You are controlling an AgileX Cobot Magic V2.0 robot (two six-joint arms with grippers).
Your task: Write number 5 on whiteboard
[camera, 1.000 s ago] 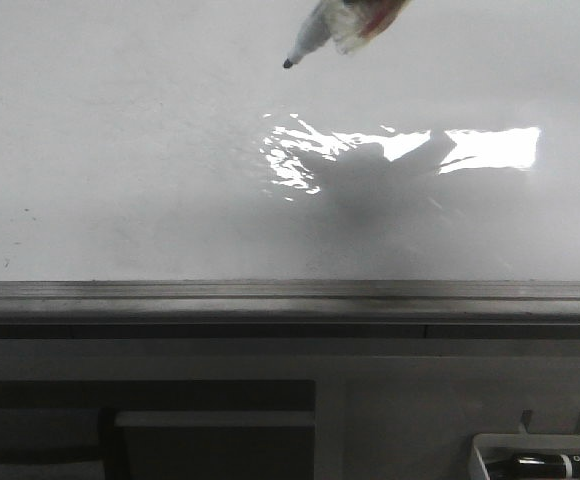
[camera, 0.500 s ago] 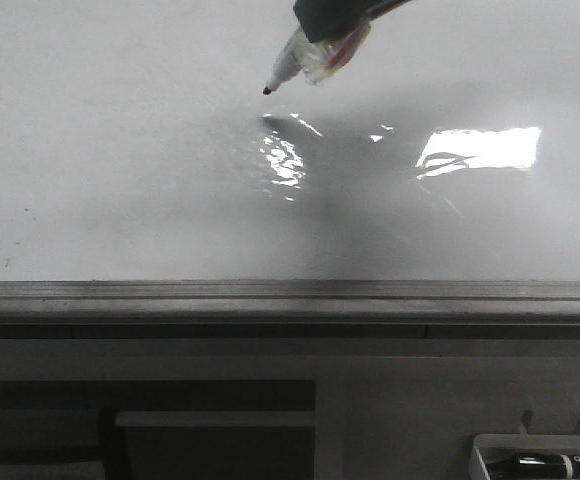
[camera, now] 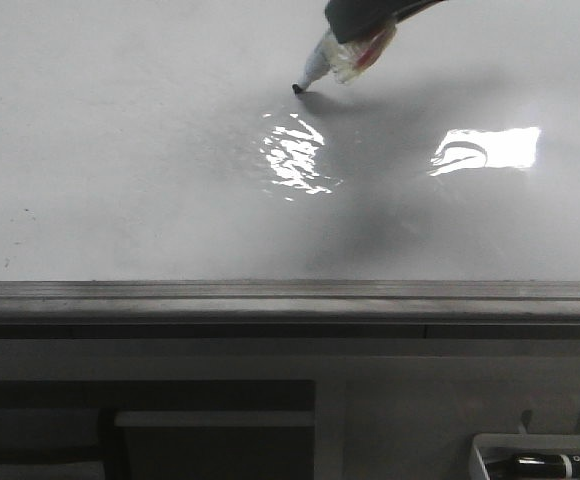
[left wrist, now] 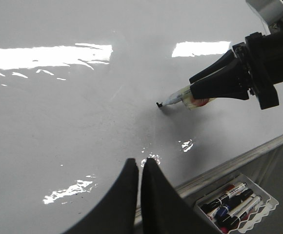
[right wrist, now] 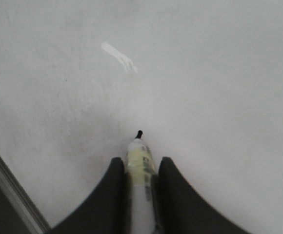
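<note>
The whiteboard (camera: 120, 180) is a glossy white surface with glare patches. No strokes of the number 5 show on it. My right gripper (camera: 358, 28) is shut on a marker (camera: 335, 58) and holds it slanted. The marker's black tip (camera: 297, 89) touches the board or sits just off it. The left wrist view shows the right gripper (left wrist: 200, 87), the marker (left wrist: 178, 99) and a tiny dark mark at the tip (left wrist: 159, 104). In the right wrist view the marker (right wrist: 140, 170) sits between the fingers. My left gripper (left wrist: 139, 163) is shut and empty above the board's near part.
A grey metal rail (camera: 290, 295) runs along the board's near edge and also shows in the left wrist view (left wrist: 239, 161). A white tray of several markers (left wrist: 234, 200) sits below the rail at the right, partly seen in the front view (camera: 545, 460).
The right gripper has come down into view with the marker. The tip dropped toward the board, swung left, then shifted right, and now meets its own shadow.
</note>
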